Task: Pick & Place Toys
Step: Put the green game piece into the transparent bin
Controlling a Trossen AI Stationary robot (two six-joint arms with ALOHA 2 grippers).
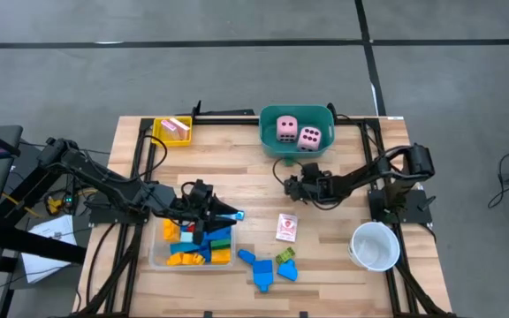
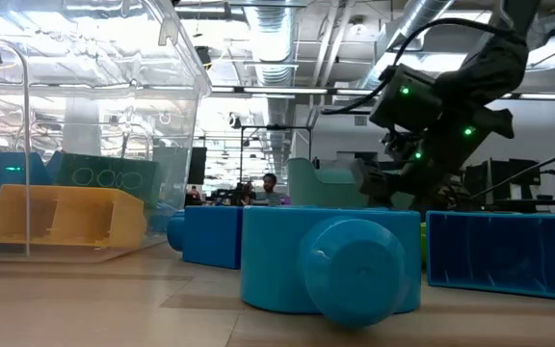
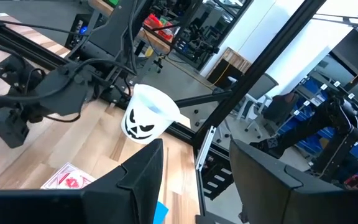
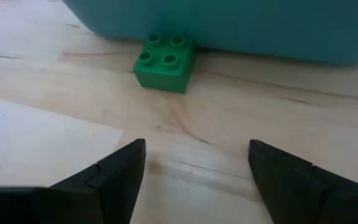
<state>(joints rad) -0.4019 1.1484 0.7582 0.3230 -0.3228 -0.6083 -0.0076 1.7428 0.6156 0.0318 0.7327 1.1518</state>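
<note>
Right end effector [image 4: 196,163], fingers spread and empty, faces a green block [image 4: 164,63] resting on the worktop [image 4: 241,124] against the teal tub [image 4: 241,25]; the approach appears underway, with closing in and gripping next.

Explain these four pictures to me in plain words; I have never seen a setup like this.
Two dark robot arms work at a wooden table. One picture looks down from above, one looks level across the tabletop, and two come from cameras on the arms' wrists. The left pincer hovers over a clear tray of building blocks. The right pincer, open and empty, faces a green block beside a teal tub holding two pink dice. A white cup, a card and blue blocks lie nearby.
</note>
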